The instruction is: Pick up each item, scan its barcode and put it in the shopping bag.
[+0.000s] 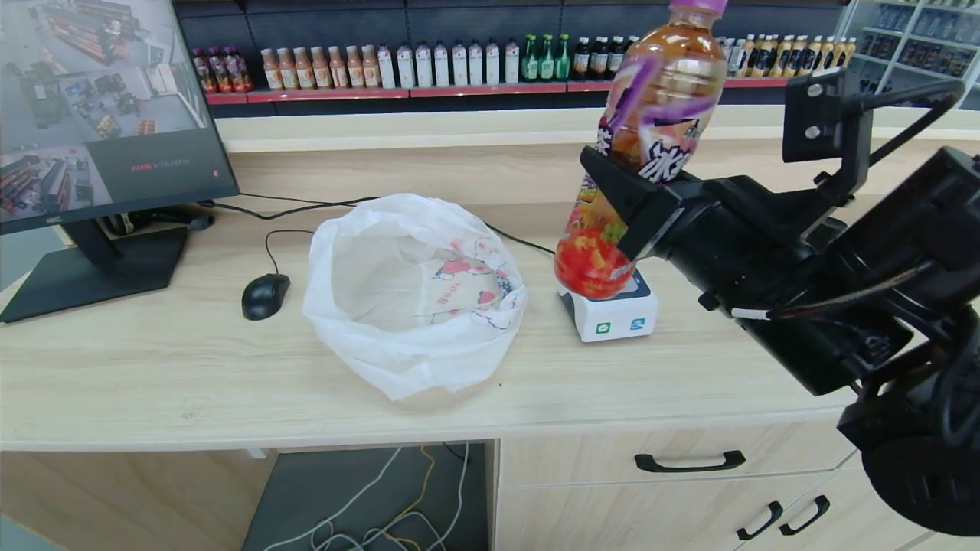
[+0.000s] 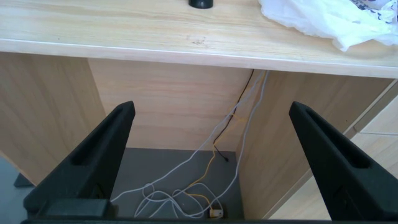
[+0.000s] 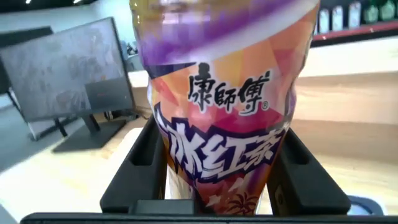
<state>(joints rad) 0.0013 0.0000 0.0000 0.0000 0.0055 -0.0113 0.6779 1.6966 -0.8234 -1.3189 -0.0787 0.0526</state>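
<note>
The wooden bench (image 1: 153,367) is carrying everything here, running across the whole head view. On its left end a dark monitor (image 1: 99,99) is standing on a flat black foot. Near the middle, the white shopping bag (image 1: 413,298) is sitting crumpled with its mouth gaping upward, a red print showing on its inner wall; its edge is also showing at the bench top (image 2: 323,18) in the left wrist view.

The right gripper (image 1: 635,199) is reaching in from the right above the bench and is pinching the drink bottle (image 1: 658,99) around its middle, its dark fingers (image 3: 143,155) pressing on either side of the label (image 3: 224,93). The bottle is standing nearly upright, leaning slightly, purple cap up, well clear of the bag and to its right. Its red base is hanging just over the small white scanner (image 1: 612,317), which is sitting on the bench just beside the bag; whether they are touching I cannot tell.

The left gripper (image 2: 211,109) is hanging in front of the bench's front edge with its fingers spread wide, holding nothing and facing loose cables (image 2: 205,180).

A black mouse (image 1: 265,296) is lying between the monitor and the bag.
</note>
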